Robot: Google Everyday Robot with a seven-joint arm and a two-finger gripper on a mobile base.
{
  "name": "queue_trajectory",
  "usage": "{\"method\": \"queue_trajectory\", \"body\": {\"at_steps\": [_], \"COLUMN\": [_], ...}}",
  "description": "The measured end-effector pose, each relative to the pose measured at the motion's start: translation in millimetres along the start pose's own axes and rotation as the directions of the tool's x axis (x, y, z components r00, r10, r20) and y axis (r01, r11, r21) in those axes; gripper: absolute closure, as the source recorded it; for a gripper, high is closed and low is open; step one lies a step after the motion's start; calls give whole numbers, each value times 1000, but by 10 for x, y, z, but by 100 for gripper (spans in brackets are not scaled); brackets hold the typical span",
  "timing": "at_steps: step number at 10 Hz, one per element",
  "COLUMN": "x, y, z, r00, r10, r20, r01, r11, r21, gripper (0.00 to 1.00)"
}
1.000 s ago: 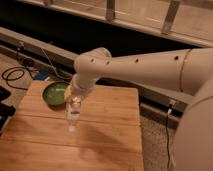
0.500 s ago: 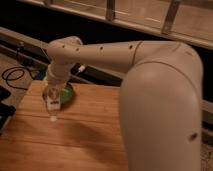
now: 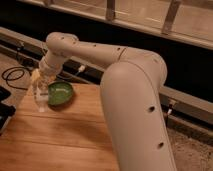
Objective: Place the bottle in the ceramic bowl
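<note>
The green ceramic bowl [image 3: 61, 93] sits at the far left of the wooden table [image 3: 75, 135]. My gripper [image 3: 40, 81] hangs at the end of the white arm, just left of the bowl. It is shut on the small white bottle [image 3: 41, 98], which hangs upright beneath it, close to the bowl's left rim and over the table's left part. The bottle's base is well above the table surface. The arm hides the table's right side.
A black cable [image 3: 12, 75] lies coiled on the floor at the left. A dark object [image 3: 4, 111] stands by the table's left edge. A dark wall with a metal rail [image 3: 150, 20] runs behind the table.
The gripper has carried the bottle leftward, from the middle of the table in front of the bowl to just left of it. The arm now fills more of the view.
</note>
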State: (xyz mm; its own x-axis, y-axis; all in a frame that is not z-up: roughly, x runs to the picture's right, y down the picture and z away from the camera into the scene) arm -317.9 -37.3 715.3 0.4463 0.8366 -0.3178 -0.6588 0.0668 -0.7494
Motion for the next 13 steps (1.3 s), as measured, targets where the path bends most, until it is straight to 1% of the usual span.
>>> {"method": "queue_trajectory", "body": {"at_steps": [2,3,4,6,7,8,9,10,12,13], "x": [13,41,64,59,62,64,76,69,-26,-140], "y": [-20,-58,-131,-482,-541,-583,-721,-788,-826,-875], "z": [-12,-10,-38,-190,-190,-192,-222,-214,-128,-125], "r00": [1000,1000,999,992,991,988,983,980,981,983], "r10": [6,27,48,99,113,130,156,168,162,148], "r20": [4,9,24,77,78,86,100,106,102,106], "r01": [-6,-27,-49,-105,-119,-137,-165,-178,-171,-157], "r11": [1000,999,997,992,989,987,982,980,982,985], "r21": [7,33,57,75,82,84,90,92,80,78], "gripper": [100,100,100,100,100,100,100,100,100,100]}}
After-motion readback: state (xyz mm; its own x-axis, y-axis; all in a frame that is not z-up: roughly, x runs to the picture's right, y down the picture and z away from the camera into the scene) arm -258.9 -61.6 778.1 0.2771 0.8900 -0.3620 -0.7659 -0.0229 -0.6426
